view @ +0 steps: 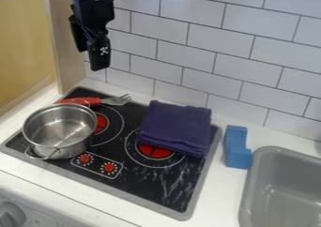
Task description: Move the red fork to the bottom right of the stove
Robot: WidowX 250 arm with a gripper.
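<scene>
Beside the pot (74,144) and purple cloth (175,127), the stove's (147,188) front right lies open.

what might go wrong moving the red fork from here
The pot sits right by the red handle of the fork, so the gripper could bump it when going for the grasp. The folded purple cloth lies near the way to the stove's bottom right; if the fork is carried low, its tines might snag it.
</scene>
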